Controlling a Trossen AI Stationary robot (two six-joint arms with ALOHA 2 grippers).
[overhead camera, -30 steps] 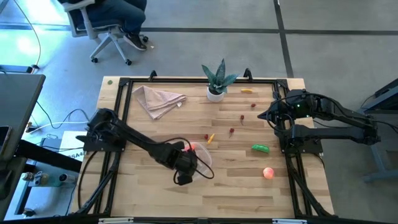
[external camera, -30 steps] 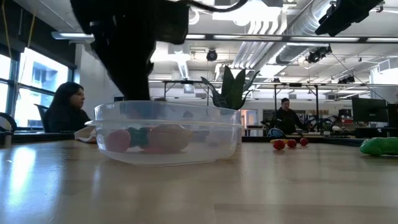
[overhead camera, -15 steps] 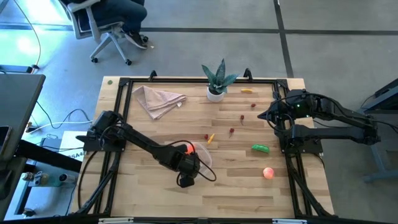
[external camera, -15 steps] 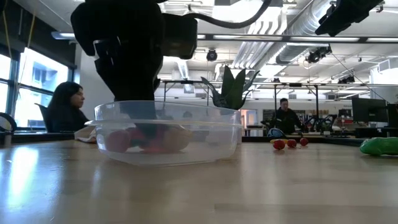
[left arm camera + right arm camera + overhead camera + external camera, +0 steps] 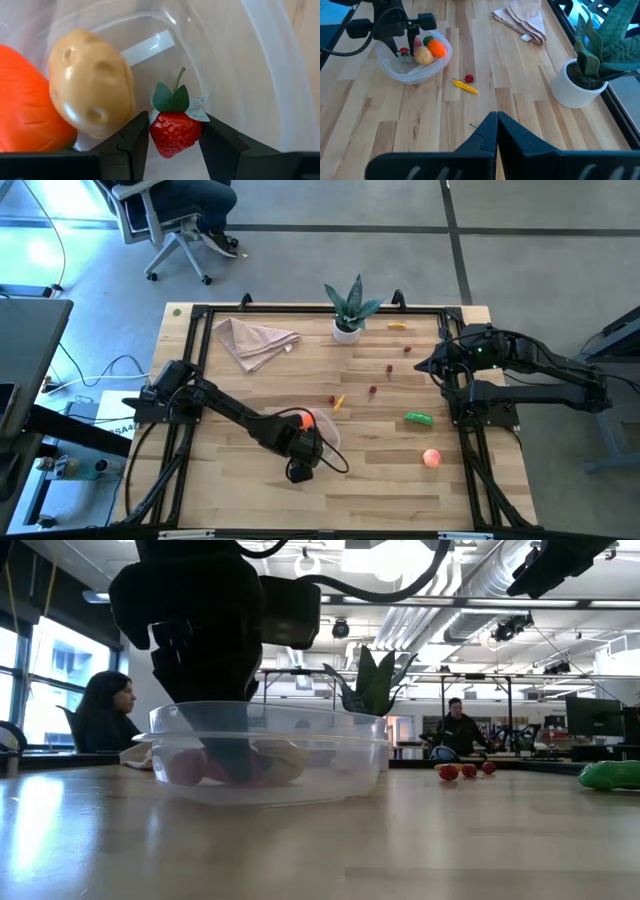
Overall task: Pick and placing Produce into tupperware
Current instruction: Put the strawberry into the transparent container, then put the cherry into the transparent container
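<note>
My left gripper (image 5: 175,119) reaches down into the clear round tub (image 5: 327,438) at the table's middle near side and is shut on a red strawberry (image 5: 174,134). A tan potato (image 5: 92,82) and an orange piece (image 5: 25,107) lie in the tub beside it. The low view shows the gripper (image 5: 228,740) inside the tub (image 5: 330,755). My right gripper (image 5: 496,125) is shut and empty, held high at the table's right side (image 5: 425,367). A green cucumber (image 5: 419,418), a pink peach (image 5: 431,458), a banana (image 5: 397,326), a small yellow piece and red pieces (image 5: 372,391) lie on the table. My left gripper pinches the strawberry by its two red sides (image 5: 156,134) between its two fingers. The fingers point down from above into the tub. The green cap and stalk (image 5: 172,97) stick out past the fingertips. Whether the strawberry touches the tub's floor, I cannot tell.
A spiky green plant in a white pot (image 5: 348,308) stands at the far edge, and a beige napkin (image 5: 255,340) lies at the far left. A black frame (image 5: 200,315) runs round the table. People sit in the room beyond.
My left gripper has gone down into the tub with the strawberry, shifting a little toward the table's near edge. Its fingers now stand low between the tub's walls beside the potato.
</note>
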